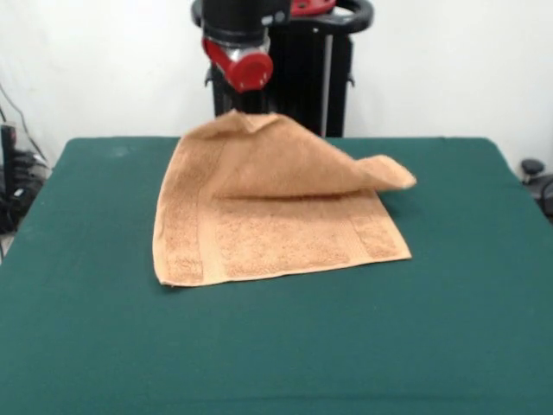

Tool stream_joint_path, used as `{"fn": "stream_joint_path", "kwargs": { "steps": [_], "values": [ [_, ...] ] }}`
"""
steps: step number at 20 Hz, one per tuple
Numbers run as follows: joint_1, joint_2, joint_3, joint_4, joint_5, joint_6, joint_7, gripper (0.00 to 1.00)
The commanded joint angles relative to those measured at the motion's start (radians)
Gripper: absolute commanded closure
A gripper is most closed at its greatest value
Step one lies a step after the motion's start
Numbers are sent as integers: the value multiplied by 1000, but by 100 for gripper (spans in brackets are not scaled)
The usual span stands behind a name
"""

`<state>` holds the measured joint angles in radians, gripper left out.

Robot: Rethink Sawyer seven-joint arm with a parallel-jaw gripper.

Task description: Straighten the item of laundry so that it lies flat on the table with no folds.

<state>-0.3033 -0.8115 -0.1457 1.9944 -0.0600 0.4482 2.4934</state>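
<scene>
Against a plain white wall, a large rectangular table covered in dark green felt-like cloth (95, 328) fills the front view, the black pedestal of the red and black Sawyer arm (238, 52) rising at its far side. At mid-table lies a small light orange-tan terry hand towel (259, 233), its near half flat, its far portion raised and doubled forward, with one corner (393, 173) curling out to the picture's right. The towel's peak reaches up to just under the arm's red wrist; the gripper itself is hidden, and whether it is wide, narrow or gripping cloth cannot be told. The terry looks light, soft and limp, likely to drape and drag on felt. The curled corner seems the best hold for pulling the fold away from the near edge.
</scene>
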Motion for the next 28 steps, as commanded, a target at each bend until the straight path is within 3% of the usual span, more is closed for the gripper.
{"fn": "stream_joint_path", "kwargs": {
  "steps": [1, 7, 21, 22, 28],
  "values": [
    [-53, -40, 127, 167, -87, 84, -158, 100],
    [-90, 103, 156, 82, -173, -32, -122, 100],
    [-197, 262, 211, -49, -423, -83, -162, 100],
    [-197, 256, 216, -46, -453, -90, -137, 0],
    [-202, 215, 231, -33, -460, -76, -106, 0]
  ]
}}
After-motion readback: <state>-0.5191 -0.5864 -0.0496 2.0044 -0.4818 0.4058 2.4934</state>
